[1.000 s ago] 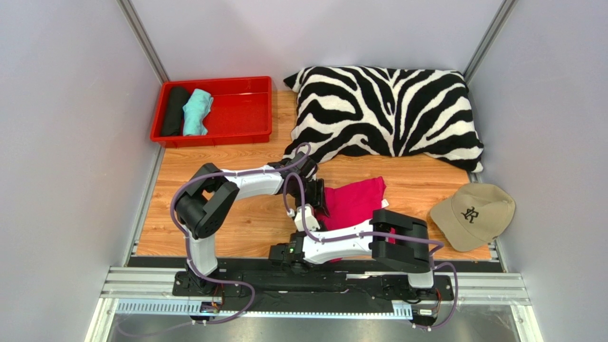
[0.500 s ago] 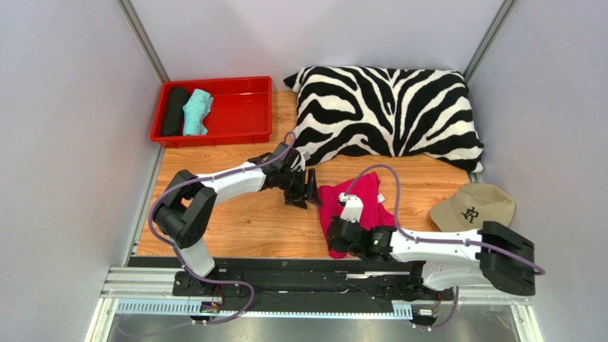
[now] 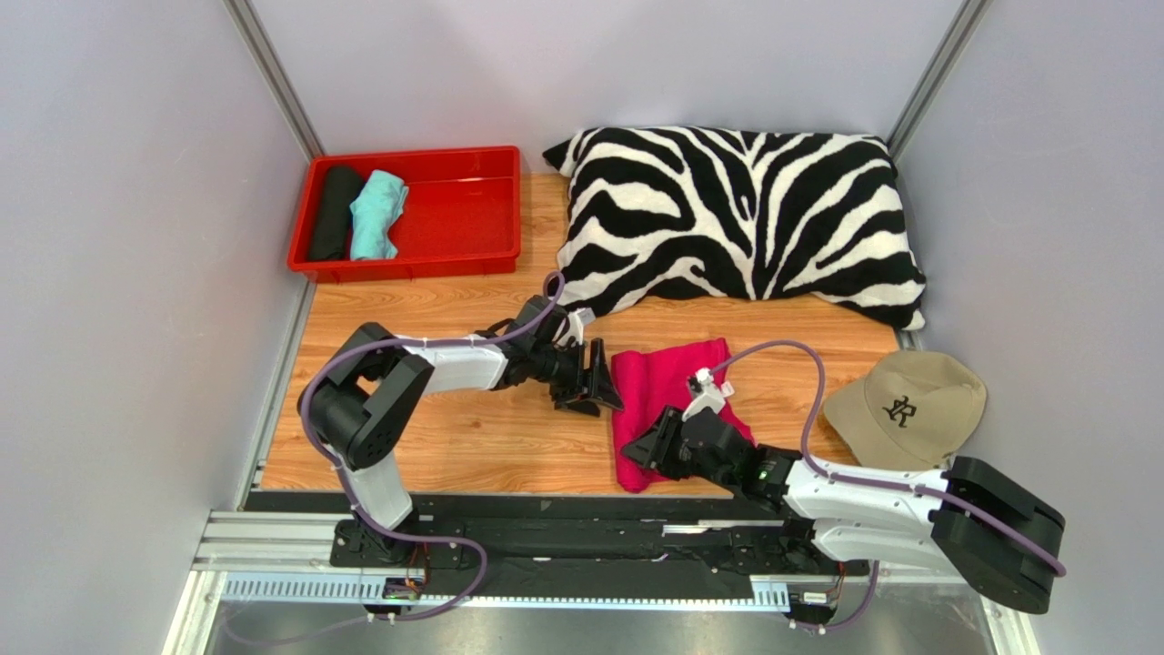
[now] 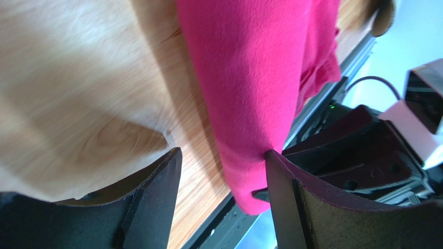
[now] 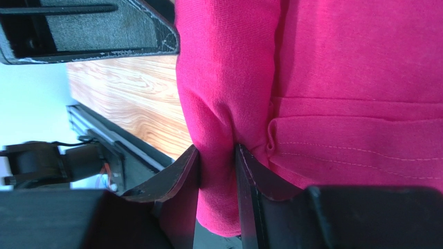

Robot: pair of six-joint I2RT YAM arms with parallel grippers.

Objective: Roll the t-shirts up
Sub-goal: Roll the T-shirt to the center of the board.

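One pink t-shirt (image 3: 666, 386), right claw (image 5: 216, 155) pinching its fold, left claw (image 4: 222, 153) spread at its left edge

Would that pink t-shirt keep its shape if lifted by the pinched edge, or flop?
Probably flop: the pink t-shirt bulges softly in the right gripper. It looks thin, so likely light. Its creases suggest a push would bunch it.

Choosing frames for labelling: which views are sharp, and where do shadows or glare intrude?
Top external: evenly lit, sharp, soft shadows on the wooden table. Left wrist: pink t-shirt in focus, a jaw shadow on the wood, upper right corner washed out. Right wrist: stitching sharp, near jaws dark, left background overexposed.
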